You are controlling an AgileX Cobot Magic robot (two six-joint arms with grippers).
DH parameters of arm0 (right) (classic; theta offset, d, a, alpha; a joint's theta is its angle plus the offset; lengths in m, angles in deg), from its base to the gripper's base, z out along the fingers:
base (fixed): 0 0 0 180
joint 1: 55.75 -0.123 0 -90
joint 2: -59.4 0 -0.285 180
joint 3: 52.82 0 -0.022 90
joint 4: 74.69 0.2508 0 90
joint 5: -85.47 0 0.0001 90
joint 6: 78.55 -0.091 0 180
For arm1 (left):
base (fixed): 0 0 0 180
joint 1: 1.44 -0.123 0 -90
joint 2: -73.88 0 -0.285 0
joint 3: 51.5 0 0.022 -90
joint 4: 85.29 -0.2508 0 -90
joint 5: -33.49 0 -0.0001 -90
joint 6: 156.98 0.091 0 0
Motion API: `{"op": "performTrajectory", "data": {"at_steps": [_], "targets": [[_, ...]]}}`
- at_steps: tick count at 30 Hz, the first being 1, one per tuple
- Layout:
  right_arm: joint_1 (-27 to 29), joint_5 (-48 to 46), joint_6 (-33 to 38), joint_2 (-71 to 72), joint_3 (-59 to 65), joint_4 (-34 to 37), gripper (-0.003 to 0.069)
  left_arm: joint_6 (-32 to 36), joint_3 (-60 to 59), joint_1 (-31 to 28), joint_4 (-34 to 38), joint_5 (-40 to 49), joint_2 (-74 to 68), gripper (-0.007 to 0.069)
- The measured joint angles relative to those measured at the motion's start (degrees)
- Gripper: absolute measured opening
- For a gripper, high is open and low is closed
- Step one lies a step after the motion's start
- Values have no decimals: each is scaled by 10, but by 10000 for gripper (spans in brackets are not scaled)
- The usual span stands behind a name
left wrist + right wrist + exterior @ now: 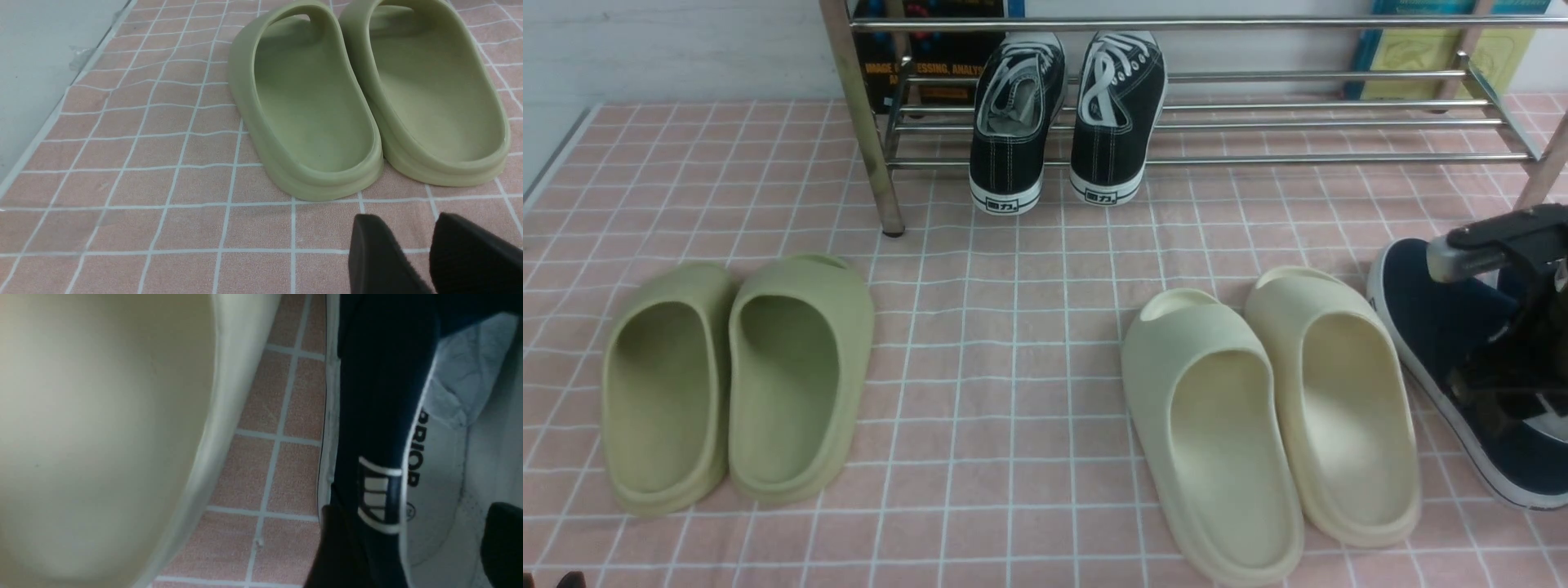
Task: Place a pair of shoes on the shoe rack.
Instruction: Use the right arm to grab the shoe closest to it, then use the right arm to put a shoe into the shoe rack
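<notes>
Shoes of the task are navy slip-ons, and only one navy shoe (1437,327) is visible; the second one I cannot find in any view. This shoe lies on the pink checked cloth (1013,343) at the far right, just beside the cream slides (1274,408) and well apart from the shoe rack (1258,157).

The right gripper (412,543) is low over the heel part of the shoe. Its jaws are released and stand wide: one of the fingers (339,555) is at the outer side of the shoe's wall, and the other is inside over the white insole, so the wall passes between them but is not squeezed. The left gripper (427,261) hangs near the green slides (318,122) with nothing between its tips. The gap there is narrow, and it is not fully clenched.

I judge that the step in hand is the grasp of the first shoe, so the task is at its beginning. The next move calls for closing on the wall firmly, because canvas is soft and may fold or slip. Then the shoe must be lifted over the front bar and set on the free bars to the right of the black sneakers (1062,122).
</notes>
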Motion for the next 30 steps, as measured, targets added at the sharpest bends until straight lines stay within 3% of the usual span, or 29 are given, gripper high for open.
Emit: {"op": "performTrajectory", "data": {"at_steps": [3, 7, 8, 20, 30], "targets": [[0, 11, 0, -28, 0, -1, 295, 0, 0, 0, 0, 0, 0, 237], [0, 15, 0, -40, -6, 13, 46, 0, 0, 0, 0, 0, 0, 237], [0, 12, 1, -40, -9, 14, 31, 0, 0, 0, 0, 0, 0, 237], [-14, -117, 60, -18, -222, 38, 25, 0, 0, 0, 0, 0, 0, 238], [-17, -171, 91, -177, -449, 54, 25, 0, 0, 0, 0, 0, 0, 238]]}}
